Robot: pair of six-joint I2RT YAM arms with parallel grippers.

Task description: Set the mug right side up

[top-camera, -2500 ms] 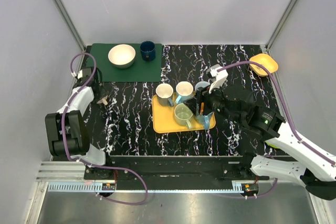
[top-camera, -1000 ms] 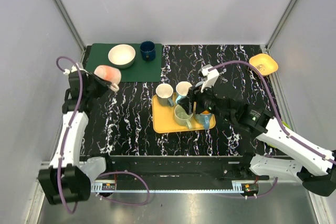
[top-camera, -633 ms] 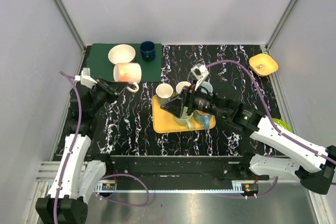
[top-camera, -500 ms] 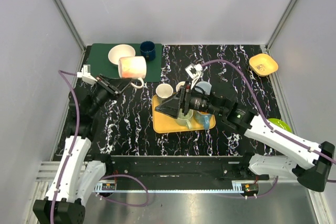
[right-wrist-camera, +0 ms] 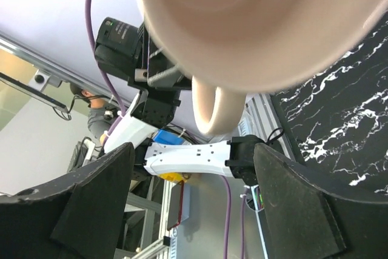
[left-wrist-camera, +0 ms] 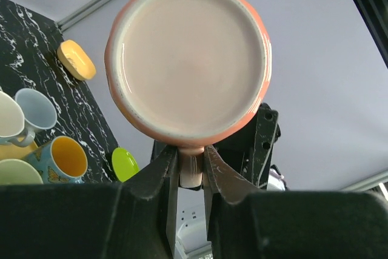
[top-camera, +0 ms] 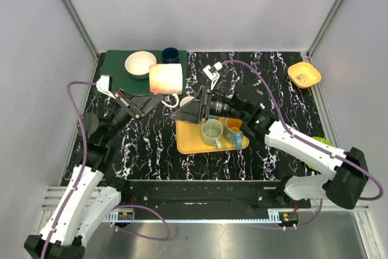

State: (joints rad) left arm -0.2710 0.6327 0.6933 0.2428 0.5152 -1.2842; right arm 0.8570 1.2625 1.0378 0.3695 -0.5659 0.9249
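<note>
The peach mug [top-camera: 165, 78] hangs in the air on its side, over the mat's right edge. My left gripper [top-camera: 159, 100] is shut on its handle [left-wrist-camera: 191, 171]. In the left wrist view the mug's round cream end [left-wrist-camera: 191, 59] faces the camera. My right gripper [top-camera: 183, 107] is open wide just right of the mug and does not touch it. In the right wrist view the mug [right-wrist-camera: 260, 22] fills the top, its handle [right-wrist-camera: 213, 107] hangs above the gap, and the right gripper [right-wrist-camera: 194, 210] stands open below it.
A yellow tray [top-camera: 189, 142] holds a green mug [top-camera: 212, 131] and a blue mug with an orange inside [top-camera: 233, 127]. A green mat [top-camera: 115, 82] carries a white bowl [top-camera: 139, 63] and a dark blue cup [top-camera: 170, 54]. A yellow bowl [top-camera: 304, 74] sits far right.
My left arm lifted the peach mug from the table's left side up and rightward. My right gripper swung left from the tray toward the mug with its fingers spread.
</note>
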